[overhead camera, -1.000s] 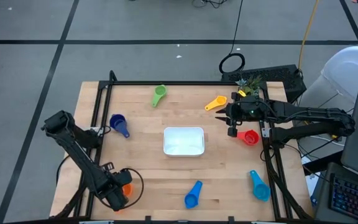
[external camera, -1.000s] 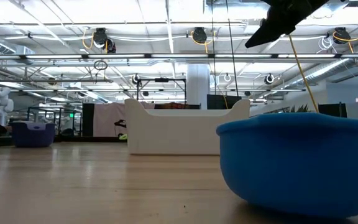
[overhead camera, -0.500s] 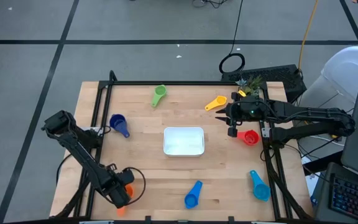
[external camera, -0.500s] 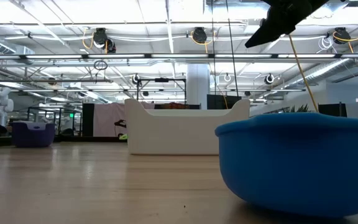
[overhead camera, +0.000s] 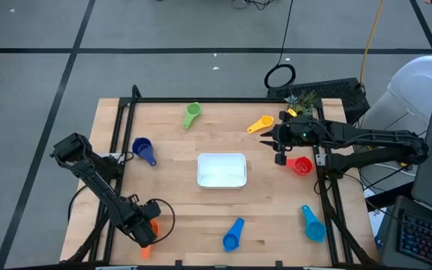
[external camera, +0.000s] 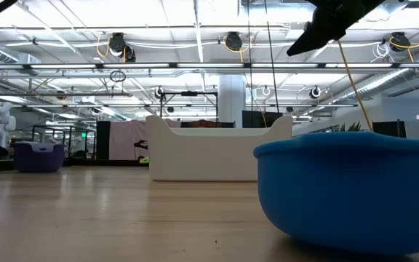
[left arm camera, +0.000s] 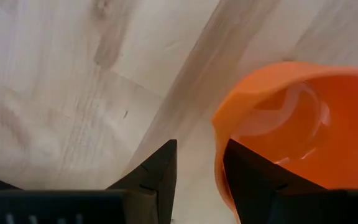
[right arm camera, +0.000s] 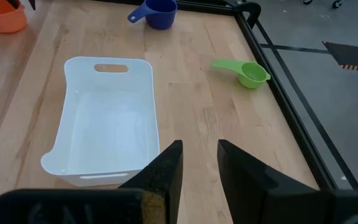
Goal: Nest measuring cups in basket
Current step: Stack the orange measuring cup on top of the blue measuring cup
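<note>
- The left gripper (left arm camera: 201, 144) hung low over the wood at the near left corner of the table. Its fingers stood a narrow gap apart, with bare wood showing between them.
- The orange cup (left arm camera: 291, 118) sat upright with one finger inside it. Its rim reached that finger's edge, but I could not tell whether they touched. Its wall lay inside the gap, but the fingers were still closing, so I judged the cup not yet gripped.
- The basket (overhead camera: 199, 171) lay well away from this gripper, toward the table's middle, and held nothing.
- If the fingers had closed where they stood, they would probably have pinched the cup's wall.
- Risk: the cup sat near the table's edge. A sideways nudge from the finger might have slid it toward the frame or tipped it.
- Risk: a pinch on the thin curved wall could have held weakly and let the cup swing or drop on the long carry to the basket.
- The right gripper (overhead camera: 280, 150) waited above the table with the basket ahead of it. Its fingers were narrowly parted and held nothing.
- A red cup (overhead camera: 301, 165) lay just beside the right gripper and a yellow cup (overhead camera: 261, 124) lay near it.
- A careless descent there might have knocked the red cup.
</note>
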Robot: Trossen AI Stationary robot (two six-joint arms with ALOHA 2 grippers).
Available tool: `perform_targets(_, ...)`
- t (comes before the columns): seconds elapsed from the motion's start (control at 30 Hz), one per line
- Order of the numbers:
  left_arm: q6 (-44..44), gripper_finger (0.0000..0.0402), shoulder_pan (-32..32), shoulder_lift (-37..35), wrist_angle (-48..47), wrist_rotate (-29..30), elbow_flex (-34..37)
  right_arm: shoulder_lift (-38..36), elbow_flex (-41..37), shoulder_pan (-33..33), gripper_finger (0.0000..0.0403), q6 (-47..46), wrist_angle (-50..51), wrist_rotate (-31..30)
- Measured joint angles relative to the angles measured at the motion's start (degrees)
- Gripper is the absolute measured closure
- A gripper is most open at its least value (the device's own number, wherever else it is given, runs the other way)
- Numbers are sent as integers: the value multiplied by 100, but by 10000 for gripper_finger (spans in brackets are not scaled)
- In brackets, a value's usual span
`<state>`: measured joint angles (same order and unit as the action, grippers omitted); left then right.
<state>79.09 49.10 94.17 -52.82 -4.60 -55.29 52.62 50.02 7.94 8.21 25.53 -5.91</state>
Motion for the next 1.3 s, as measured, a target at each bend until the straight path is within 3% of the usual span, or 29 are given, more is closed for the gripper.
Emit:
perform_targets(0.1,227,294,-62,0,-10,-1,123,0,0,0,307,-1,-1,0)
perform_targets(0.3,383,387,-434,-29,3,-57,261,0,0,0,307,-1,-1,0)
perform_targets(0.67,-110,396,-1691,-22,-141,235,289,0,2,0,307,55,-60,-3)
perform_targets(0.93,-853,396,-2588,-26,-490,1530,289,0,2,0,307,165,-51,-17)
perform_targets(1.03,-1099,396,-2882,-23,-520,1701,291,0,2,0,307,168,-38,-22)
perform_targets(1.3,-820,397,-3448,-389,-1948,2170,276,0,2,-2,307,192,-43,-27)
